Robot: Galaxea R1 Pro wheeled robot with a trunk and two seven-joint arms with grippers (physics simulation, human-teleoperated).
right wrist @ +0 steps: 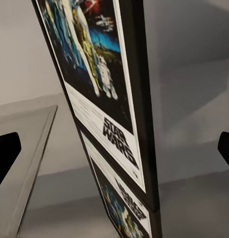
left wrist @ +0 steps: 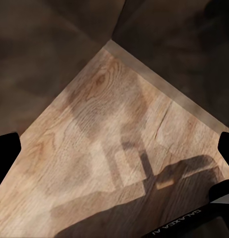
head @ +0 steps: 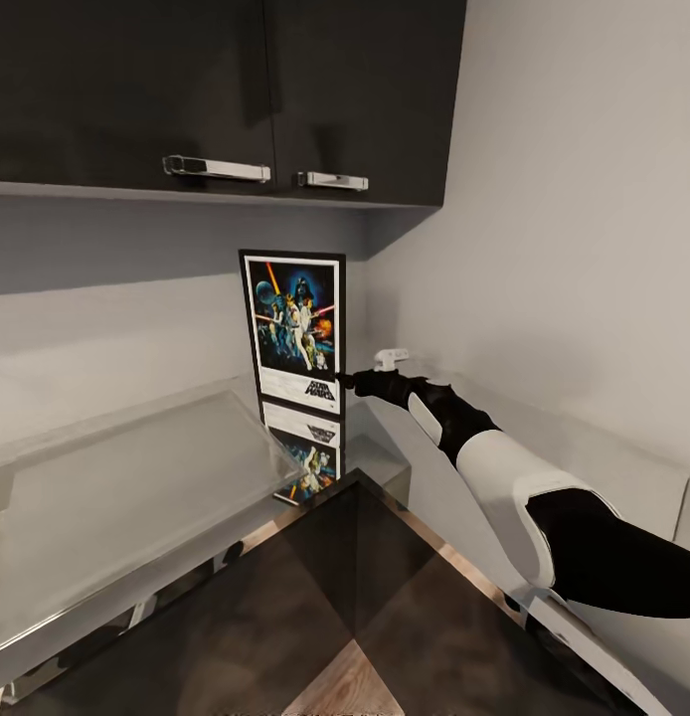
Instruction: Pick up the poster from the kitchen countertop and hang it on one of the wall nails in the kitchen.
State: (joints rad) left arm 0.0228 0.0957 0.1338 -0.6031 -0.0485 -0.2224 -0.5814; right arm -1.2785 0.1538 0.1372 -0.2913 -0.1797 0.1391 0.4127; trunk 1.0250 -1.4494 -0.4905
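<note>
Poster (head: 295,330): standing upright at the back of the kitchen countertop (head: 126,487), mirroring in its gloss.
Right gripper (head: 351,380): reaching beside the poster's lower right edge, fingers spread, gripping nothing.
Left gripper: hanging over wood floor (left wrist: 109,148), apparently released.
Handling: likely light, stiff, thin-framed; pinching the side edge is looking best.

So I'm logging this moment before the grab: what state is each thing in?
poster: upright on the kitchen countertop, not yet gripped
right gripper: open, at the poster's lower right edge
upper cabinet doors: closed
left gripper: open, over wood floor
</note>
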